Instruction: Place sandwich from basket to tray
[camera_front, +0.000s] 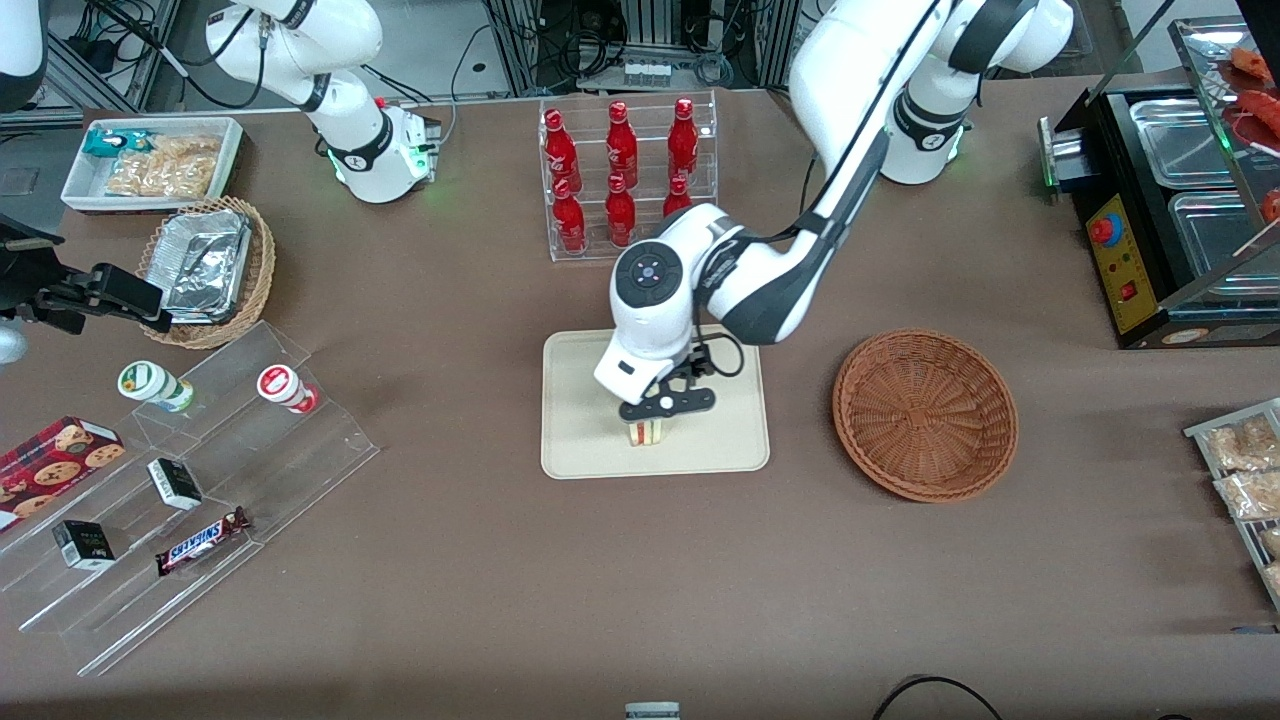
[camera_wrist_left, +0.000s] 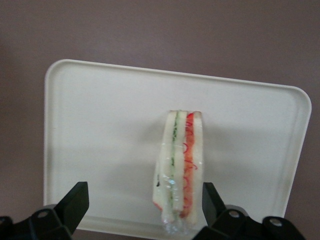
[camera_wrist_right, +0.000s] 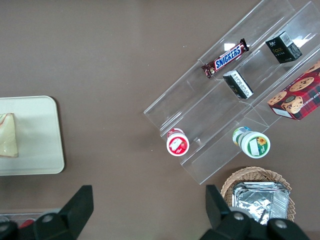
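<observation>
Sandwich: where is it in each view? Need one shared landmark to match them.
Front view: sandwich stands on the tray, under the gripper, beside the empty basket.
Left wrist view: sandwich upright on edge on the tray, between the gripper's open fingers, one finger close beside it.
Right wrist view: sandwich at the picture's edge, on the tray.
Shared landmark: the tray.

Gripper (camera_wrist_left: 145, 202) open, sandwich (camera_wrist_left: 179, 172) on tray (camera_wrist_left: 100, 140).
</observation>
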